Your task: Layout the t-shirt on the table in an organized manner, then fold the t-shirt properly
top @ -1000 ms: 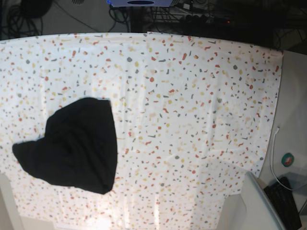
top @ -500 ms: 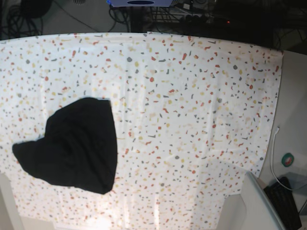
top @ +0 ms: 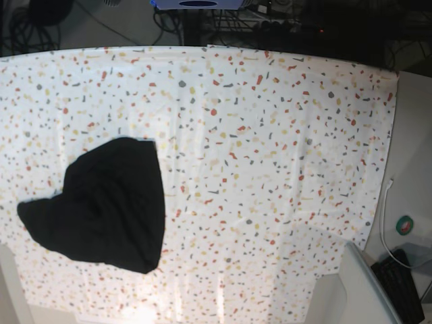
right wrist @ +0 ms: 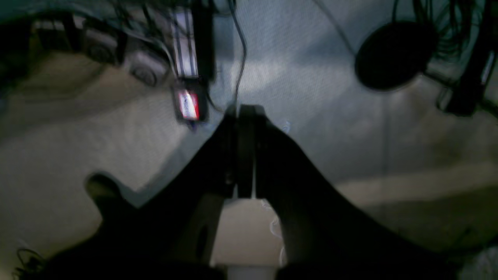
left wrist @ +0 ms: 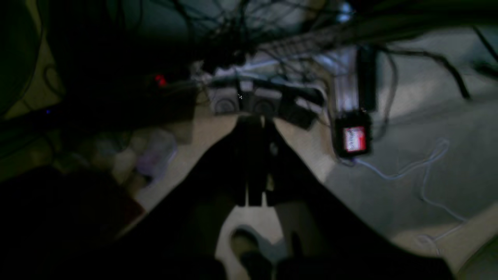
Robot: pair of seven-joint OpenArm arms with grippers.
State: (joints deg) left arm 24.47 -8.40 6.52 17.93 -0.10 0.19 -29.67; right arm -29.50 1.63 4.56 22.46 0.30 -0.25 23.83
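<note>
No change since a second ago: t-shirt (top: 101,212) bunched, same spot on table (top: 270,135). Left gripper (left wrist: 255,163) and right gripper (right wrist: 243,151) pressed together, empty, off the table.

Base view: bright, even overhead light; table (top: 270,135) cloth glares near the bottom edge; t-shirt (top: 108,209) a featureless black mass. Both wrist views: dim, blurred, backgrounds out of focus, foreground silhouetted.
</note>
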